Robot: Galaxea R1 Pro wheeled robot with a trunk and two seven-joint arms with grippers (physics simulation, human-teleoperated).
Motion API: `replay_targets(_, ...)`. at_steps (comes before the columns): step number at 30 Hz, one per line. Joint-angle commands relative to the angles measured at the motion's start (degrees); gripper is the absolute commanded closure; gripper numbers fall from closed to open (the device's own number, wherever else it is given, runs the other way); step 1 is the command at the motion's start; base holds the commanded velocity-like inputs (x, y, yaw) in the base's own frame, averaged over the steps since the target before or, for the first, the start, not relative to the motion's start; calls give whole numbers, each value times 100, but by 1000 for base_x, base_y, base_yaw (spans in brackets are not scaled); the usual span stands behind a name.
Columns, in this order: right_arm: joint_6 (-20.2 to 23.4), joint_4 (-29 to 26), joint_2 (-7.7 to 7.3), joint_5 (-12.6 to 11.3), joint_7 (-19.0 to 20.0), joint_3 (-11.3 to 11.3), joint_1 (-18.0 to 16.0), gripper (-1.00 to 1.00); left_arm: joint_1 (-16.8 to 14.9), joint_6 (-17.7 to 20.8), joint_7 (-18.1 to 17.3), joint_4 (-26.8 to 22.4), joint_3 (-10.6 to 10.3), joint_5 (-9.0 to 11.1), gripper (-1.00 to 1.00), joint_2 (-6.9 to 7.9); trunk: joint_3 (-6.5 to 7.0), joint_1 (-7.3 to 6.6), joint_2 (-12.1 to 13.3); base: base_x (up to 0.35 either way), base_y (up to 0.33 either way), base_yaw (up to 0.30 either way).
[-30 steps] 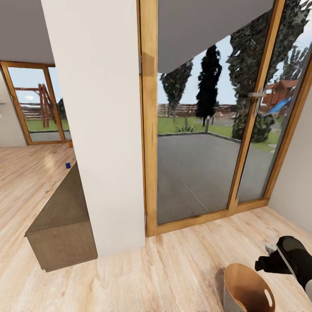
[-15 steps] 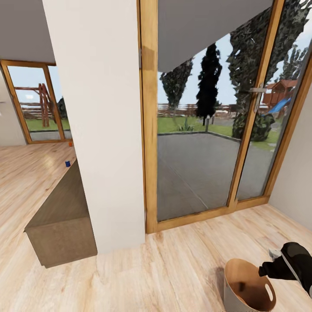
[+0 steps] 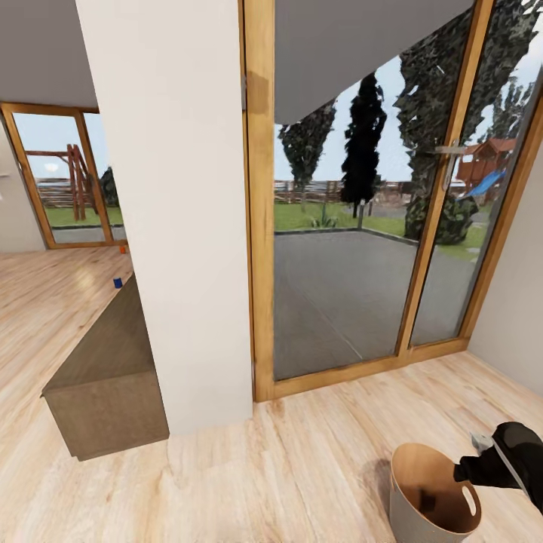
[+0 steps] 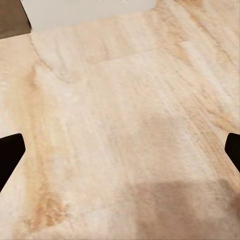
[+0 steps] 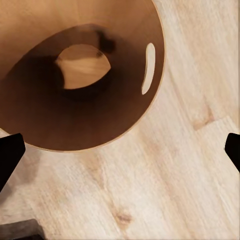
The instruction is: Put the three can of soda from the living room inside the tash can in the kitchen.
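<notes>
Tash can (image 3: 411, 507) cut off at frame edge, right claw (image 3: 469, 472) beside rim, fingers unclear

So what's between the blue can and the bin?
In the head view, the white pillar and a brown cabinet stand between the blue can and the bin, plus bare wood floor.

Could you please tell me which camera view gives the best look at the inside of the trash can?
The right wrist view: it looks straight down into the trash can, showing its brown walls, floor and handle cut-out. The head view catches it at an angle at the frame's lower edge. The left wrist view faces wooden floor.
</notes>
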Motion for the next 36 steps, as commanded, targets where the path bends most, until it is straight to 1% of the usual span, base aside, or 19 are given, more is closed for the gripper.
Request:
replay_targets(1,0,0,-2,-1,0,1,0,-100,0,-1,0,-1,0,2,-100,2,0,0,0,0,0,0)
replay_targets(9,0,6,-10,-1,0,11,0,-100,0,3,0,-2,-7,-13,-100,5,0,0,0,147,-64,0)
replay_targets(22,0,9,-21,-1,0,8,5,-100,0,7,3,-7,0,2,-100,3,0,0,0,21,-12,0)
replay_targets(29,0,9,-77,-5,0,-2,5,-100,0,9,8,-7,0,2,-100,1,-126,154,-281,0,0,0)
replay_targets(31,0,9,-112,-14,0,-8,6,-100,0,12,7,-6,0,-4,-100,0,-162,198,-361,0,0,0)
replay_targets(35,0,9,-124,-13,0,-8,7,-100,0,13,7,-2,0,-7,-100,0,-233,286,-521,0,0,0)
replay_targets(36,-2,9,-125,-10,0,-7,7,-100,0,13,5,-1,0,-7,-100,0,-256,288,-523,0,0,0)
